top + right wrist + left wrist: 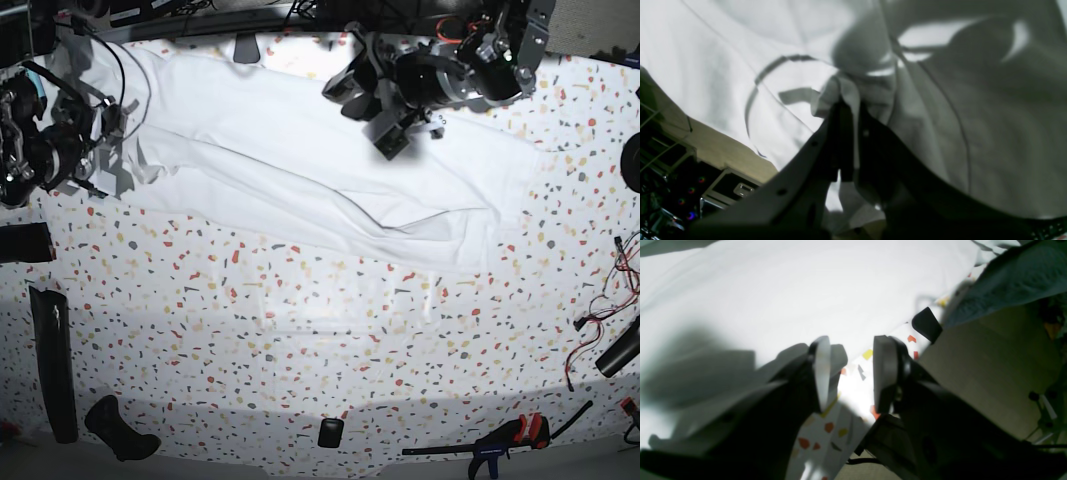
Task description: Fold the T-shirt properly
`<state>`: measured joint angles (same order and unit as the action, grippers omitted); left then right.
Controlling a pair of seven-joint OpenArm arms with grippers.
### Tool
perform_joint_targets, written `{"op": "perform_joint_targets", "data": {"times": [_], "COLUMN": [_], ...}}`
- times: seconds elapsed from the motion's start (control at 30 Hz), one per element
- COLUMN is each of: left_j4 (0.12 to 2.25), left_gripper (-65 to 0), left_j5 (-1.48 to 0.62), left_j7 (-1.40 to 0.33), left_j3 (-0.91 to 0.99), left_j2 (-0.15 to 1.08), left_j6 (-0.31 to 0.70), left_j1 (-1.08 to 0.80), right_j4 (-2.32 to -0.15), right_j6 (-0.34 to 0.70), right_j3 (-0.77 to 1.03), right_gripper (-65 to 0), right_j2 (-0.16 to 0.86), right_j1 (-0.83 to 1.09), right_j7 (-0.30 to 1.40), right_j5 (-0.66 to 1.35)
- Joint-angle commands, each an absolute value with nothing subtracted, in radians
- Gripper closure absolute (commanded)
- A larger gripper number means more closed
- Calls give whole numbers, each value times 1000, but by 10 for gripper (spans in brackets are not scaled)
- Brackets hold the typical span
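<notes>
T-shirt: the white T-shirt (300,170) lies as a long band across the far half of the speckled table (300,330), running from the far left edge toward the right, creased along its length and not yet squared into a fold.
Right gripper: the right gripper (848,106) sits at the shirt's left end in the base view; its jaws are pressed together on a bunched pinch of white cloth, which puckers around the tips.
Left gripper: the left gripper (850,373) hovers over the far middle of the shirt near the table's back edge; its jaws stand apart with nothing between them, only speckled surface and shirt edge showing through the gap.
Step in hand: judged as an early fold, one end gripped, the other arm positioned but not engaged.
Next move calls for: the left gripper to come down on the shirt's far edge and close on a matching hold, so both arms can lift and lay the cloth evenly.
Risk: thin cloth may bunch or slip; a one-sided pull would skew the band.
Other items: black tools (120,430) and a clamp (500,445) lie along the near edge, well apart from the shirt.
</notes>
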<state>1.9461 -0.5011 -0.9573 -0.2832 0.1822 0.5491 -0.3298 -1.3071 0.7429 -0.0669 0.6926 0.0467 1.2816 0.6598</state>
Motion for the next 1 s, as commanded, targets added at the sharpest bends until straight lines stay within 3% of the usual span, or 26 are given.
{"op": "perform_joint_targets", "data": {"times": [0.0, 0.47, 0.73, 0.97], "left_j4": [1963, 1963, 1963, 1880], "left_gripper": [-206, -206, -206, -206], "left_j5": [-520, -520, -519, -387], "left_j7": [-941, -942, -942, -834], "left_j3": [-283, -283, -282, -282], "left_j2": [181, 181, 181, 181], "left_j6": [550, 550, 550, 523], "left_j1": [-327, -327, -326, -310], "right_j4": [-1228, -1120, -999, -998], "right_j6": [698, 630, 566, 564], "right_j3": [-92, -130, -345, -382], "right_gripper": [0, 0, 0, 0], "right_j2": [645, 514, 507, 507], "right_j1": [77, -202, -333, -341], "right_j7": [1105, 1088, 1061, 1047], "right_j5": [339, 208, 222, 299]}}
